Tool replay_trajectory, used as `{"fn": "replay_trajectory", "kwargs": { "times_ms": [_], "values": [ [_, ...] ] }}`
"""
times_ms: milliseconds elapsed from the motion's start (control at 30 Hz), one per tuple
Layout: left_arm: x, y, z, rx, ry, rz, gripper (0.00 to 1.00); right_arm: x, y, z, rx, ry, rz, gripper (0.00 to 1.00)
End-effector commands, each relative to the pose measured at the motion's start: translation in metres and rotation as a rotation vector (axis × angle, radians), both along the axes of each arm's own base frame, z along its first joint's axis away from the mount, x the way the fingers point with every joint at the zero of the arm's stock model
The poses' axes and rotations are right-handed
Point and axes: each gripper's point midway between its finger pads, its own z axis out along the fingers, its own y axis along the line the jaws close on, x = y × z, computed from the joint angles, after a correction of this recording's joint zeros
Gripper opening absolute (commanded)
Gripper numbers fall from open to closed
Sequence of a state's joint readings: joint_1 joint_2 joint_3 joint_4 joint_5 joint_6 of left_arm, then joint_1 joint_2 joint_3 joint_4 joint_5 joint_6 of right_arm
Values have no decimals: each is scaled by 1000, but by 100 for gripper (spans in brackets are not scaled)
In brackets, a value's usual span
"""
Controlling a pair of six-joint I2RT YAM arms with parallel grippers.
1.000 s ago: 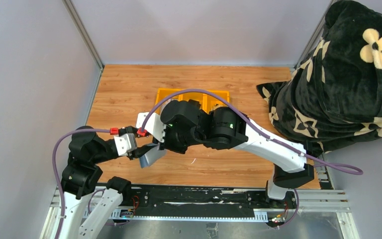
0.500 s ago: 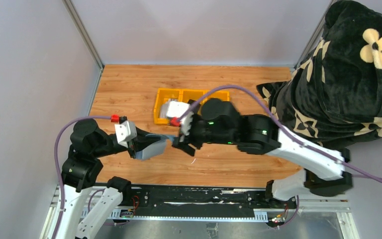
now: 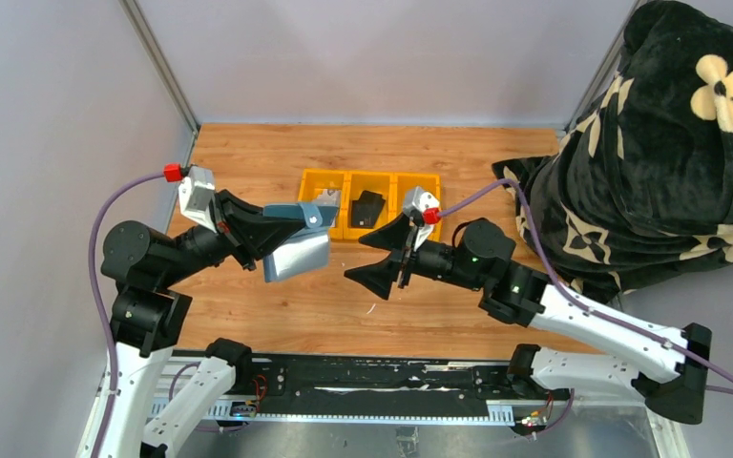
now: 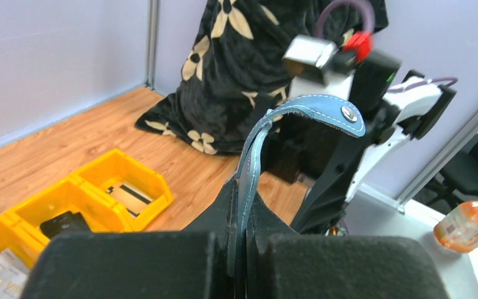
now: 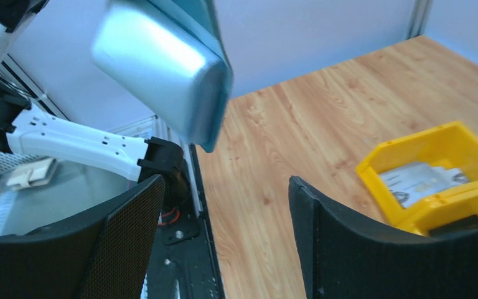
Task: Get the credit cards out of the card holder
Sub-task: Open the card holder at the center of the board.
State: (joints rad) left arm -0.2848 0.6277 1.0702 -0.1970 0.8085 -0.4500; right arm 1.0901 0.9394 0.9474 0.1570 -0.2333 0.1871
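Observation:
The blue-grey card holder [image 3: 296,250] hangs in the air left of centre, and my left gripper [image 3: 269,234] is shut on it. In the left wrist view its snap flap [image 4: 314,111] curls up above the pinching left gripper [image 4: 244,218]. My right gripper [image 3: 376,254] stands open a short way to its right, apart from it. From the right wrist the holder [image 5: 162,68] shows at upper left, beyond the empty right gripper [image 5: 224,237]. Several pale credit cards lie in the tray's left compartment, and a black-striped credit card [image 4: 127,196] lies in an end compartment.
The yellow three-compartment tray [image 3: 382,176] sits mid-table with black cards [image 3: 368,206] in its middle bin. A black flowered blanket [image 3: 649,153] is heaped at the right. Grey walls close off the left and far sides. The black base rail [image 3: 372,374] runs along the near edge.
My right gripper has opened, let go of the holder and drawn back to the right. My left gripper has closed on the holder and lifted it up and away from the near edge.

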Motion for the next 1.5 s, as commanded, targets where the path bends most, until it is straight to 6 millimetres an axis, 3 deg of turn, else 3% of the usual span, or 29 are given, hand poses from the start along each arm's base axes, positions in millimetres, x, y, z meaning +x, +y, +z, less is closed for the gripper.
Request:
{"fn": "replay_trajectory", "kwargs": {
  "times_ms": [0, 133, 267, 767, 1467],
  "values": [
    [-11, 4, 36, -113, 2, 8, 0, -5, 14, 29, 222, 56, 80, 77],
    [-15, 4, 39, -130, 21, -1, 0, 2, 26, 29, 275, 85, 83, 77],
    [-18, 3, 40, -132, 30, -12, 0, -6, 32, 37, 328, 96, 168, 77],
    [-21, 4, 55, -152, 36, -21, 0, -4, 56, 30, 323, 120, 241, 77],
    [-22, 3, 47, -127, 34, -28, 0, 4, 55, 78, 470, 166, 273, 78]
  ]
}}
